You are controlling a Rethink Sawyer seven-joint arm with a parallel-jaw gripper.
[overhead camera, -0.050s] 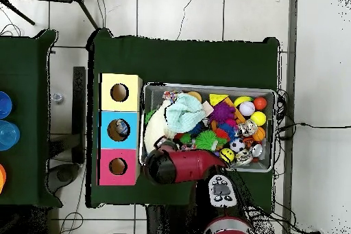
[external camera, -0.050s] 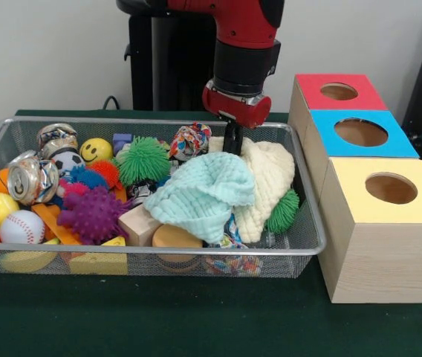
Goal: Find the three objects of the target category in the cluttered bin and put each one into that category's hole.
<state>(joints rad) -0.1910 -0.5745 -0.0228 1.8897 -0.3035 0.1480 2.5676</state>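
**Gripper down at the cream cloth in the bin**

The gripper [external camera, -0.050s: 232,140] is lowered into the bin [external camera, -0.050s: 309,245], its black tip at the far edge of the cream cloth [external camera, -0.050s: 270,182]. Whether its fingers are parted or holding anything cannot be told; the tip shows only as one dark shape against the cloth.

The cream cloth is a thick, waffle-textured fabric, bunched up and lying at the bin's end nearest the boxes. A mint cloth [external camera, -0.050s: 200,195] of the same texture lies crumpled just beside it, overlapping its edge, toward the bin's middle. A patterned cloth [external camera, -0.050s: 189,141] sits balled at the far wall of the bin, just beside the gripper.

The arm [external camera, -0.050s: 244,52] drops nearly straight down from above, its red wrist housing just over the bin's far rim. In the overhead view the arm [overhead camera, -0.050s: 185,166] covers that corner of the bin.

Beside the bin stand three boxes in a row, each with a round hole on top: yellow box [external camera, -0.050s: 385,186], blue box [external camera, -0.050s: 359,134], red box [external camera, -0.050s: 339,91].
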